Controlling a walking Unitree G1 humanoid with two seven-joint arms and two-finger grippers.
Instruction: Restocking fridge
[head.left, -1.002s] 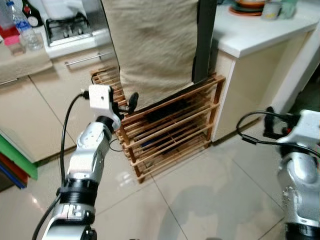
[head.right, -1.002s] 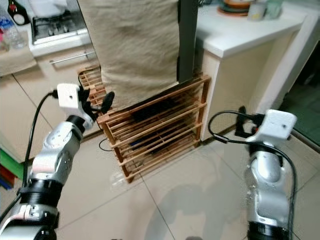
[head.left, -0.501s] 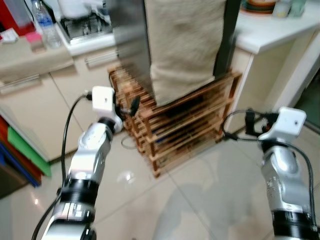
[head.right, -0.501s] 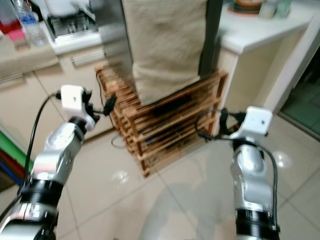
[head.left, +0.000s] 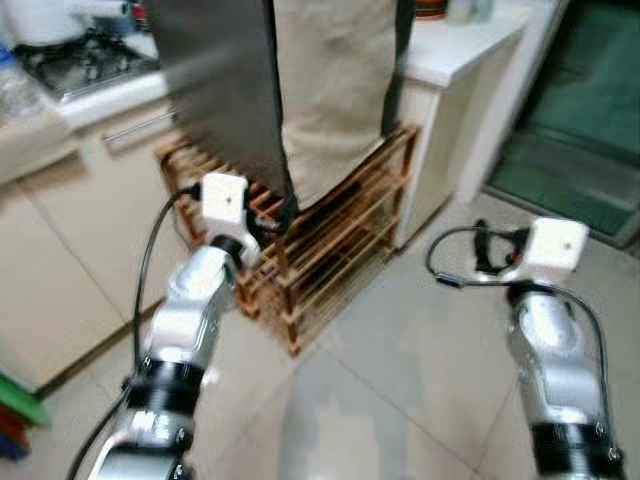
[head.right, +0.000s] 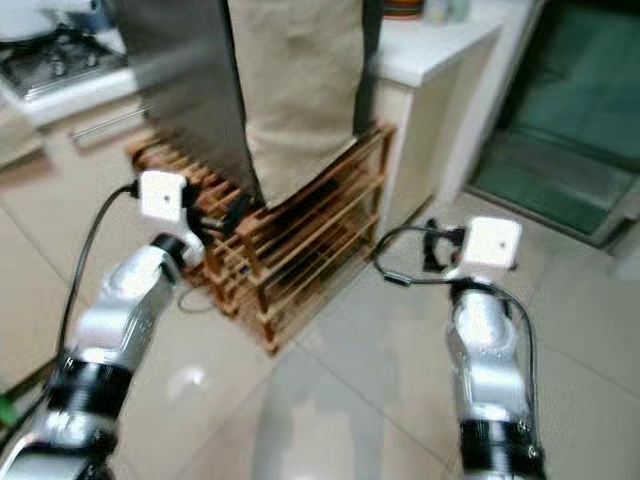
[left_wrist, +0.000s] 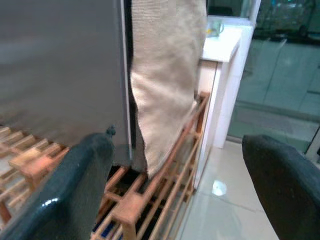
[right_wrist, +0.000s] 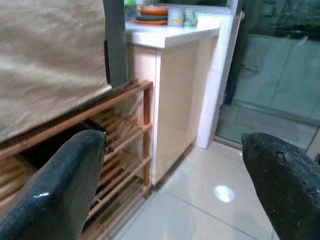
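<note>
A tall dark grey fridge (head.left: 215, 90) stands ahead with a beige cloth (head.left: 330, 90) hanging down its front. It rests over a low wooden slatted rack (head.left: 340, 225). My left gripper (head.left: 283, 212) is raised beside the rack's near corner, close under the fridge's lower edge, open and holding nothing. In the left wrist view the left gripper (left_wrist: 175, 150) has wide-apart fingers that frame the fridge side and cloth. My right gripper (head.left: 485, 248) is held up over the tiled floor to the right of the rack, open and empty; the right gripper (right_wrist: 175, 145) faces the rack's end and a cabinet.
A white counter (head.left: 450, 50) with dishes adjoins the fridge on the right, on a beige cabinet (right_wrist: 175, 100). A stove (head.left: 70, 60) and cupboards (head.left: 60, 250) lie to the left. A green-tinted glass door stands at the right. Tiled floor (head.left: 400, 380) lies ahead.
The camera has swung to the right, so the whole scene slid left and the glass door came into view. Both arms keep their raised poses; the right arm now appears nearer the middle.
</note>
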